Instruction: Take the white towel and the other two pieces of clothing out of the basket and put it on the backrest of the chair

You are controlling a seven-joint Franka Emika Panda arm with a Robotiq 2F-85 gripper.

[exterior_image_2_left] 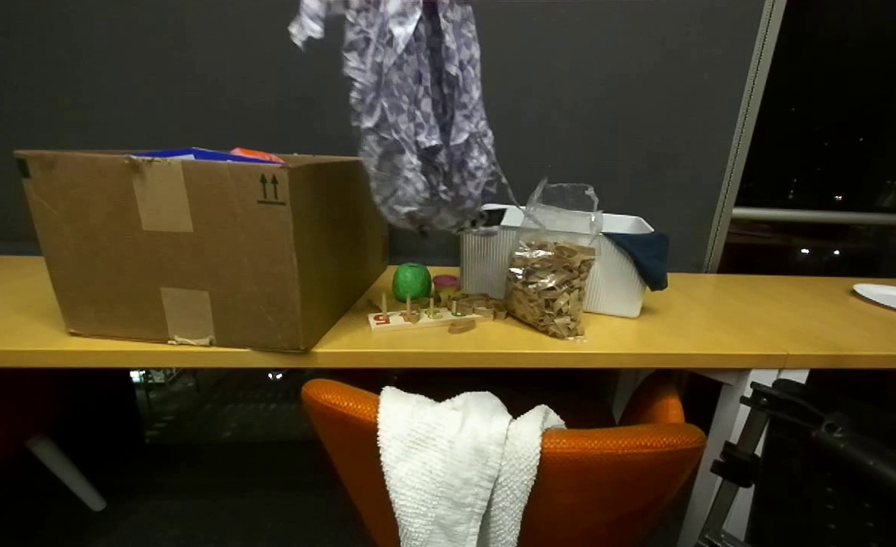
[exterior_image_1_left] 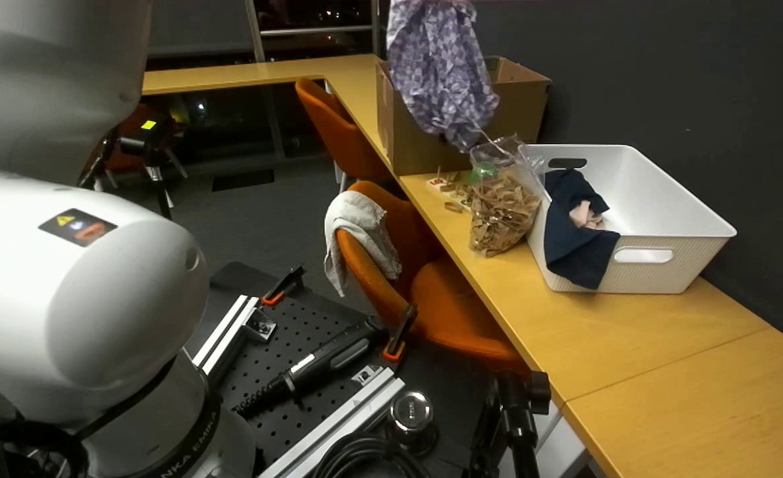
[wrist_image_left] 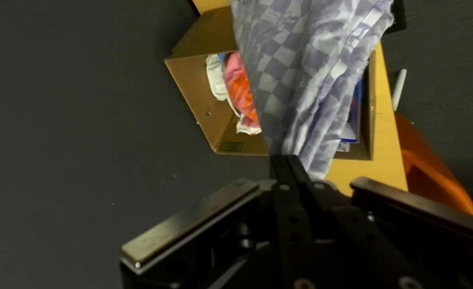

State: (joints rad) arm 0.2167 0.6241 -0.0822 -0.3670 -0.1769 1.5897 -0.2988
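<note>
White towel (exterior_image_2_left: 448, 463): was draped over the backrest of the orange chair (exterior_image_2_left: 622, 460); the visible length hung downward, near vertical.
Gripper (wrist_image_left: 286, 157): jaws were pressed together — the patterned cloth (wrist_image_left: 300, 80) was pinched at its narrow, gathered end.
Cloth axis: ran near vertical in both exterior views — free end down, upper end out of frame.
Navy garment (exterior_image_1_left: 578, 255): hung over a corner of the basket (exterior_image_1_left: 657, 277), which stood on the table (exterior_image_1_left: 663, 348).

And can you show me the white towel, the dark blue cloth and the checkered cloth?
White towel (exterior_image_2_left: 451, 467), in an exterior view: the part hanging down.
Dark blue cloth (exterior_image_1_left: 572, 249), in an exterior view: its lower part.
Checkered cloth (wrist_image_left: 300, 80), in the wrist view: the middle of what shows there.
</note>
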